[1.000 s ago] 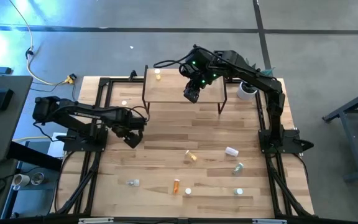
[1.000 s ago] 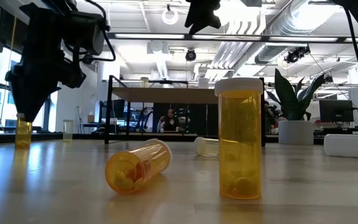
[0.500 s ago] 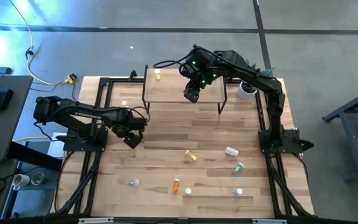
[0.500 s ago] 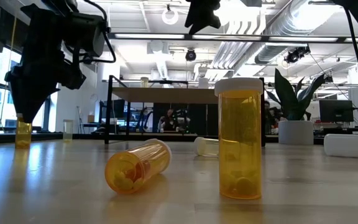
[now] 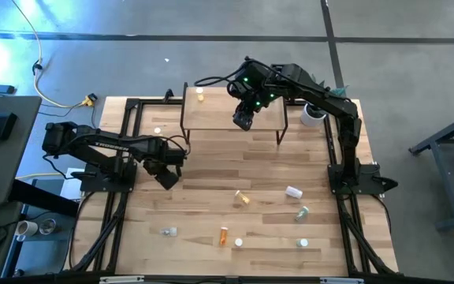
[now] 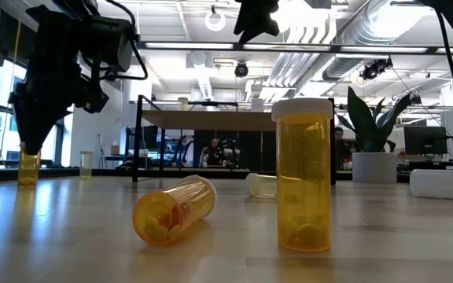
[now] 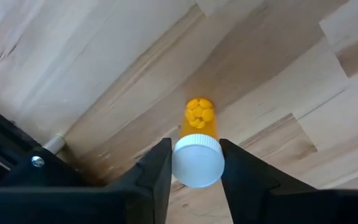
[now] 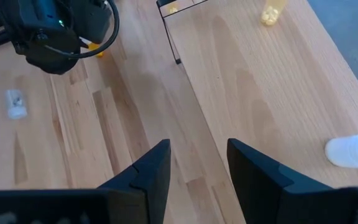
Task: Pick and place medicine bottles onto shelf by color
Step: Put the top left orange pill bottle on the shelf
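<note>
An orange medicine bottle (image 7: 199, 121) with a white cap stands upright on the table near its left side, also seen in the low view (image 6: 28, 167). My left gripper (image 7: 197, 177) points down over it (image 5: 166, 179) and is shut on it. My right gripper (image 8: 194, 171) hangs open above the shelf (image 5: 231, 114), with nothing between its fingers. One yellow bottle (image 5: 200, 95) stands on the shelf's far left part. Several more bottles lie or stand on the near half of the table, among them an orange one (image 5: 243, 198) and a white one (image 5: 293, 192). My left gripper pinches the bottle's white cap (image 7: 197, 163) between its two fingers, one on each side of the cap. The fingers come from above, pointing down. The bottle stands upright under them, its base on the table (image 6: 27, 182).
A white cup (image 5: 313, 114) stands at the table's far right, beside the shelf. A clear bottle (image 5: 168, 231) lies near the front left. Close to the low camera stand an upright orange bottle (image 6: 303, 177) and a lying one (image 6: 174, 211). Black frame rails (image 5: 117, 205) run along both table sides.
</note>
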{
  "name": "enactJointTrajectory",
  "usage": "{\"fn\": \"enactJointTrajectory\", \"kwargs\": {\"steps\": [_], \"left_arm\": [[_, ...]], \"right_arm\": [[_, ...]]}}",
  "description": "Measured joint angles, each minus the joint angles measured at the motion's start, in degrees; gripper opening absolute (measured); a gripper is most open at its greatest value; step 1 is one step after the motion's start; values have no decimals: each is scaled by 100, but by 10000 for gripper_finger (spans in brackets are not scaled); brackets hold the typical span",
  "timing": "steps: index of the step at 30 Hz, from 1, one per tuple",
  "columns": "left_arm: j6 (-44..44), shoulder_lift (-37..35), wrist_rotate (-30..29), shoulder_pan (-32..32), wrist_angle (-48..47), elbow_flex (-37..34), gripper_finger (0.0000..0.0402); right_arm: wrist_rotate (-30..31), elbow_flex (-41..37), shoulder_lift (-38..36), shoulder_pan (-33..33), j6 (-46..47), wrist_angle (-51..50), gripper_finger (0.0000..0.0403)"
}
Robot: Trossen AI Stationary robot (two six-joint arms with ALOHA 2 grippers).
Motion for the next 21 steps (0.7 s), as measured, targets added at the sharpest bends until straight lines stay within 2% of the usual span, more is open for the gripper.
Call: {"fn": "enactJointTrajectory", "kwargs": {"steps": [9, 21], "left_arm": [[573, -3, 299, -2, -57, 373, 112], [1624, -3, 199, 0, -933, 1971, 116]], "right_arm": [[0, 0, -1, 0, 146, -51, 149], [0, 0, 1, -1, 363, -167, 149]]}}
